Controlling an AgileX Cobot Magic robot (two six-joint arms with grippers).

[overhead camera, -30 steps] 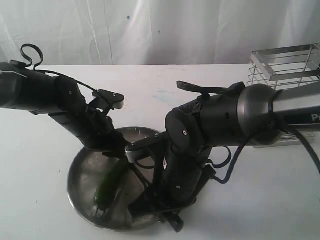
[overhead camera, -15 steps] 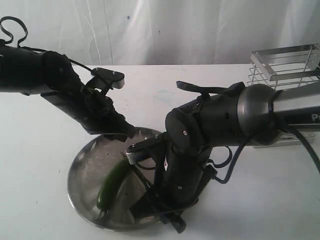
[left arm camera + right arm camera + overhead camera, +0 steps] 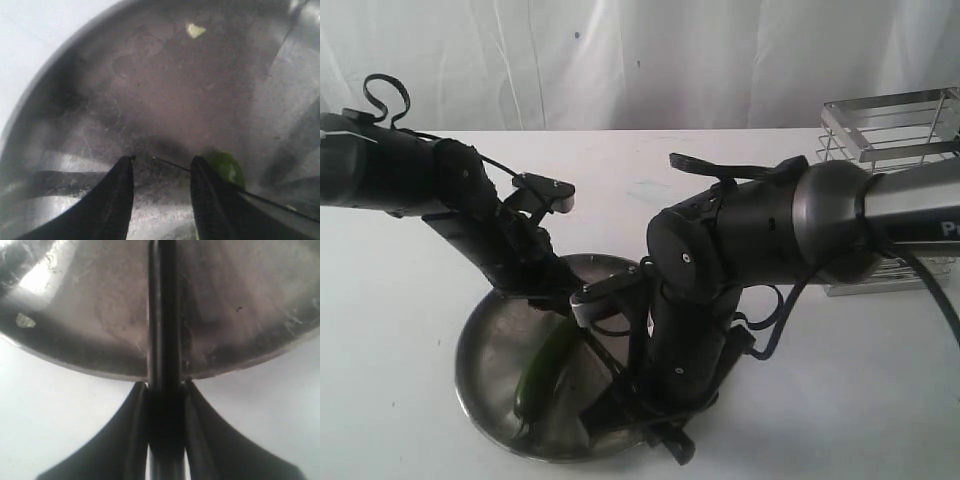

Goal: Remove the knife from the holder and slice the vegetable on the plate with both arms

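— Which step was in hand?
— Slicing, I'd say. The knife (image 3: pixel 162 315) was out of the holder (image 3: pixel 890 130), clamped in the right gripper (image 3: pixel 164 390), its blade over the plate (image 3: pixel 480 345).
— And the vegetable (image 3: pixel 542 365)?
— Lying on the plate. The left gripper (image 3: pixel 164 161) hung just beside its end, jaws apart, empty.
— Next?
— Probably pin the vegetable, then cut across it.
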